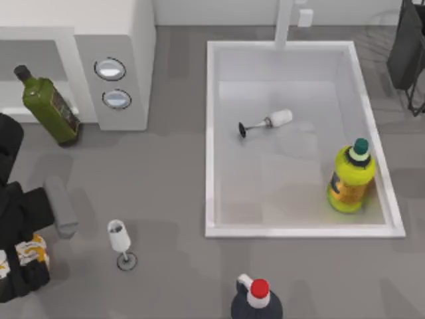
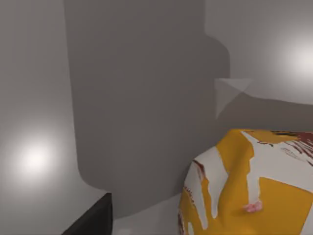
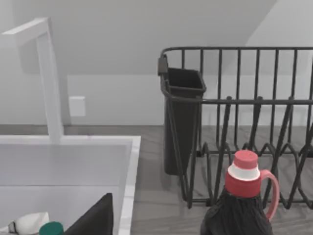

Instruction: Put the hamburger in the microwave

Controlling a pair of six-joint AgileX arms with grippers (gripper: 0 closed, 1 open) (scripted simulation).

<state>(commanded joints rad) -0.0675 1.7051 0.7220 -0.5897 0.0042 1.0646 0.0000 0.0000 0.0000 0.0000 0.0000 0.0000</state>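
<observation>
The left gripper sat well in front of the microwave, largely covering the hamburger, of which an orange-and-white patch showed. Whether its jaws gripped the hamburger could not be told. The microwave was cut off by the top view's left edge.

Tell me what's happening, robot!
Left gripper low at top view's left edge, over the hamburger. Microwave ahead, green bottle at its mouth. Right arm parked.
</observation>
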